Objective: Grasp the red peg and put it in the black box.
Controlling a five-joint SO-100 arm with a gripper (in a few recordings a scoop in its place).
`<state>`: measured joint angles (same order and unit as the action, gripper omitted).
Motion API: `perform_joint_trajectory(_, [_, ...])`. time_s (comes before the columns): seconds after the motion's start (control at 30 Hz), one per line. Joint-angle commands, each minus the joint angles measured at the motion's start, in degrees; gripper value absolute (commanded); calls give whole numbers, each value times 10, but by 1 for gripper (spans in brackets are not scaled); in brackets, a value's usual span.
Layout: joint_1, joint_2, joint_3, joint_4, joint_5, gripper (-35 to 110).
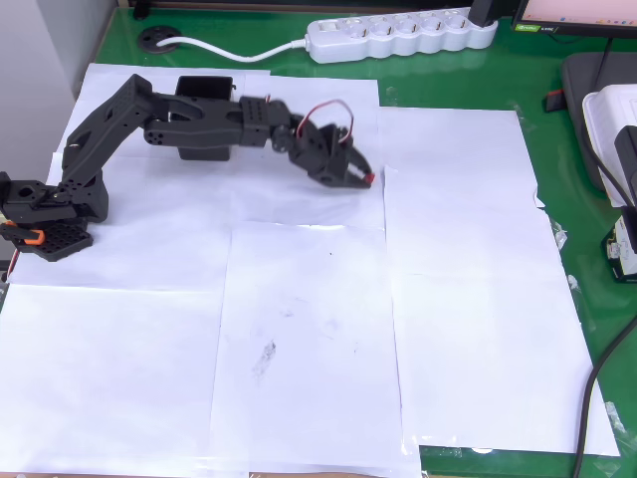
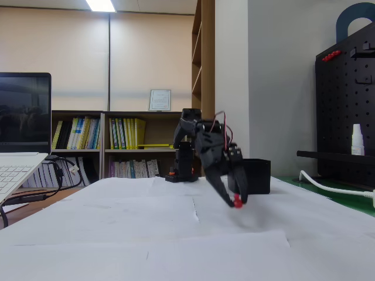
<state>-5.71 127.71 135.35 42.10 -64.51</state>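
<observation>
— Where the fingers meet, what do you see?

— The gripper (image 2: pixel 235 201) is pinched narrow on the red peg (image 2: pixel 237 202), which sits right at the fingertips, held a little above the paper in the fixed view. From overhead the same gripper (image 1: pixel 364 177) shows the red peg (image 1: pixel 370 178) as a small red dot at its tip, pointing toward the right of the picture.

— And the box?

— In the fixed view the black box (image 2: pixel 256 175) stands just behind the gripper, on the paper, its walls upright. From overhead the black box (image 1: pixel 204 92) lies under the arm's middle section, partly covered by it, well to the left of the peg.

— What surrounds them?

— White paper sheets (image 1: pixel 309 339) cover a green table (image 1: pixel 557 179). A white power strip (image 1: pixel 403 35) lies along the far edge in the overhead view. In the fixed view, a laptop (image 2: pixel 20 146) sits at left and a black pegboard (image 2: pixel 345 111) at right.
</observation>
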Motion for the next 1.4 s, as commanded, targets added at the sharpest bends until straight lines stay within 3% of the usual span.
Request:
perform_joint_trajectory(0.0, [-19, -93, 140, 86, 15, 0])
perform_joint_trajectory(0.2, [-39, -134, 241, 254, 40, 0])
perform_joint_trajectory(0.57, [-125, -279, 226, 509, 105, 0])
perform_joint_trajectory(1.1, [-243, -398, 64, 669, 163, 0])
perform_joint_trajectory(1.37, [-274, -433, -92, 647, 188, 0])
